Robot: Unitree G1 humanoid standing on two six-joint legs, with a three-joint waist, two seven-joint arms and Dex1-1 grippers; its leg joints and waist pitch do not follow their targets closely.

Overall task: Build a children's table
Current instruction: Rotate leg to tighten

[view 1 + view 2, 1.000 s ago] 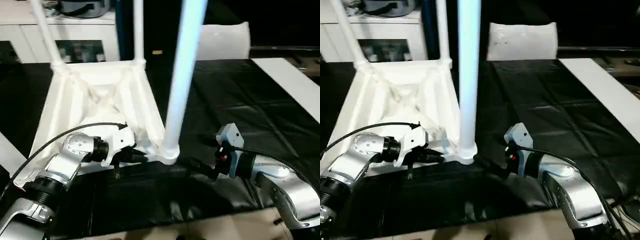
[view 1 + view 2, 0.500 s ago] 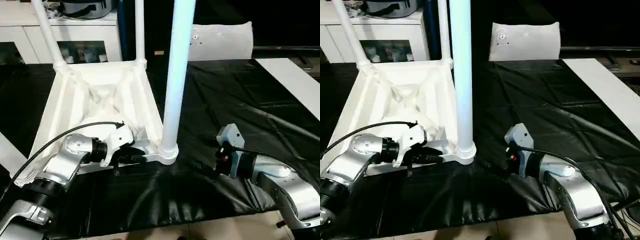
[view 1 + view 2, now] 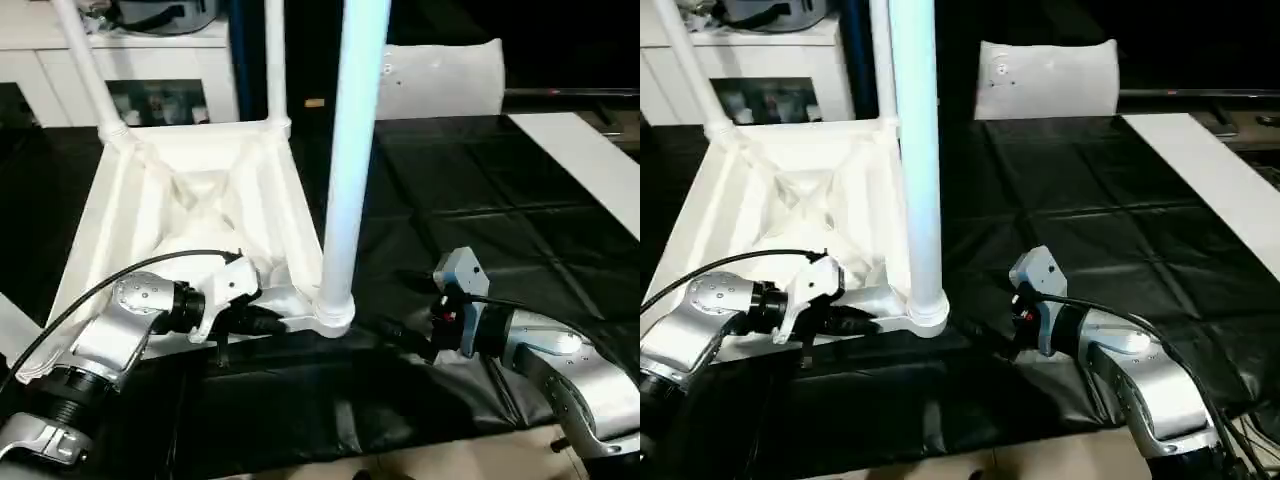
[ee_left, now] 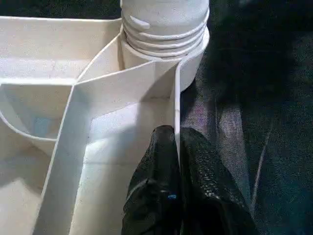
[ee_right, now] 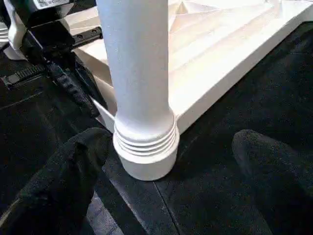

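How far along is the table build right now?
Four legs stand in the upturned table top: two far ones, the near left one and the near right leg, seated in its corner socket. The left hand pinches the top's rim; the right hand is open around the socket. The near left leg is partly out of view.

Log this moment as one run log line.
left gripper: shut on white plastic table rim | right gripper: open beside near tapered white leg | leg seated in socket
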